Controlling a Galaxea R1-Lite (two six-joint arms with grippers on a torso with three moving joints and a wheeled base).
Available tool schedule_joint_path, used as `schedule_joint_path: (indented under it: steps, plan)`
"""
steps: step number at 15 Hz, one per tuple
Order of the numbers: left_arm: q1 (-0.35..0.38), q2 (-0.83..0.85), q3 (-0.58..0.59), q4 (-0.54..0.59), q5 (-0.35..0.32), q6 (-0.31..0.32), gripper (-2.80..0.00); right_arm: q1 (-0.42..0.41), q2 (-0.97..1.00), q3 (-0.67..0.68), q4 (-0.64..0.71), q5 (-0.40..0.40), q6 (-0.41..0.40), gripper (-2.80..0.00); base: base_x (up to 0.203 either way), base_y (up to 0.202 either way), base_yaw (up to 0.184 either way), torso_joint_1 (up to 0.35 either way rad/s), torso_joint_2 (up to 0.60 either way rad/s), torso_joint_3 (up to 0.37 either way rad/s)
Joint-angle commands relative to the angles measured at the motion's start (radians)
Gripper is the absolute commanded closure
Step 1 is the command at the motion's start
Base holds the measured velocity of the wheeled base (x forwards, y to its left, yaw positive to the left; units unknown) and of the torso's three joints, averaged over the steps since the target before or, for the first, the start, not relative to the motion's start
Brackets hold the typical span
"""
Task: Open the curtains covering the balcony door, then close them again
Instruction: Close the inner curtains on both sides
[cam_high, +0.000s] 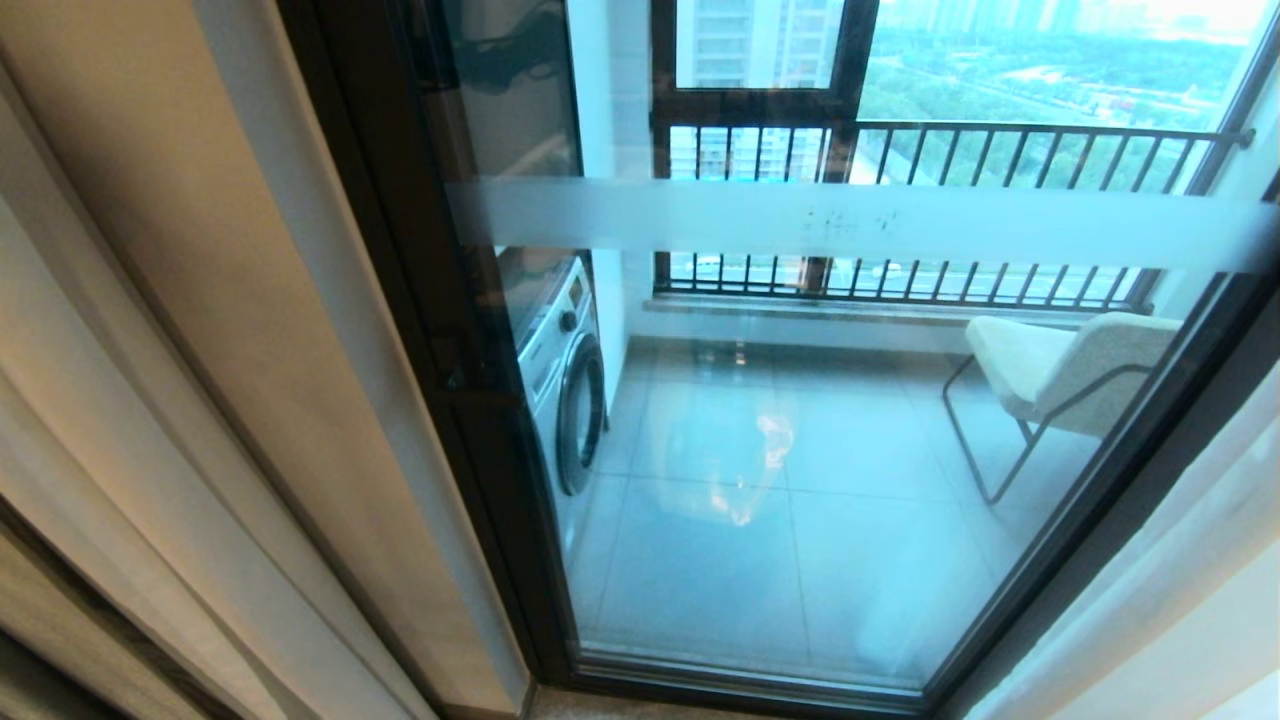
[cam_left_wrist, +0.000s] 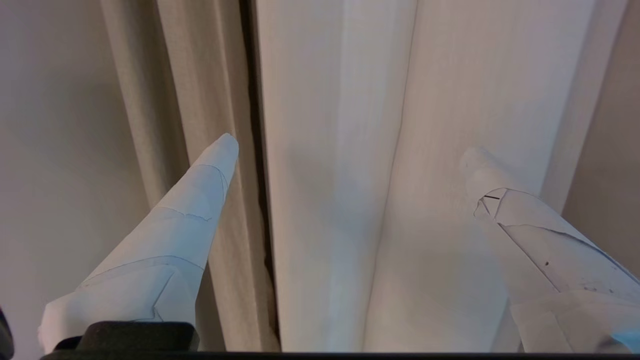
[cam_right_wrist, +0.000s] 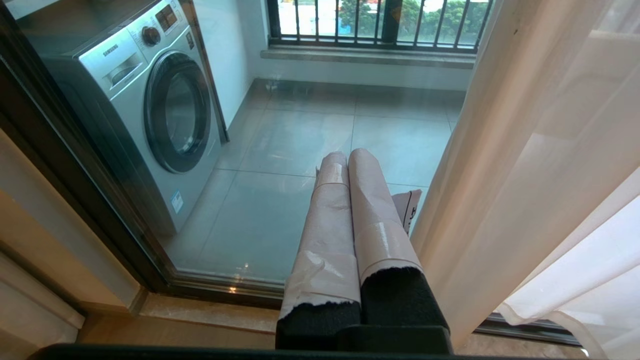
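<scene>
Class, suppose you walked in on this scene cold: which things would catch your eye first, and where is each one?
First, the balcony door, its glass uncovered, crossed by a frosted band, with a washing machine behind it on the left and a pale chair on the right. The curtains hang bunched at both sides. In the left wrist view, the left hand is spread open at the folds; the right hand is shut, low by the door.

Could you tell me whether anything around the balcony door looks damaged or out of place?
Only small scuff marks on the frosted white band of the dark-framed glass balcony door. The sheer cream curtains hang drawn aside; nothing looks torn or spilled.
</scene>
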Motion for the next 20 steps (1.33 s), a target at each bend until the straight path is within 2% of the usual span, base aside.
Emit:
schedule_joint_path:
  steps: [1, 5, 20]
  plan:
    - [0.002, 0.05, -0.029, -0.009, 0.003, -0.007, -2.8, 0.0, 0.001, 0.0, 0.0, 0.0, 0.0, 0.0, 0.0, 0.0, 0.0, 0.0, 0.0, 0.0]
    - [0.002, 0.095, -0.062, -0.011, -0.034, -0.027, -2.8, 0.0, 0.001, 0.0, 0.0, 0.0, 0.0, 0.0, 0.0, 0.0, 0.0, 0.0, 0.0, 0.0]
    - [0.016, 0.178, -0.09, -0.037, -0.037, -0.055, -2.8, 0.0, 0.001, 0.0, 0.0, 0.0, 0.0, 0.0, 0.0, 0.0, 0.0, 0.0, 0.0, 0.0]
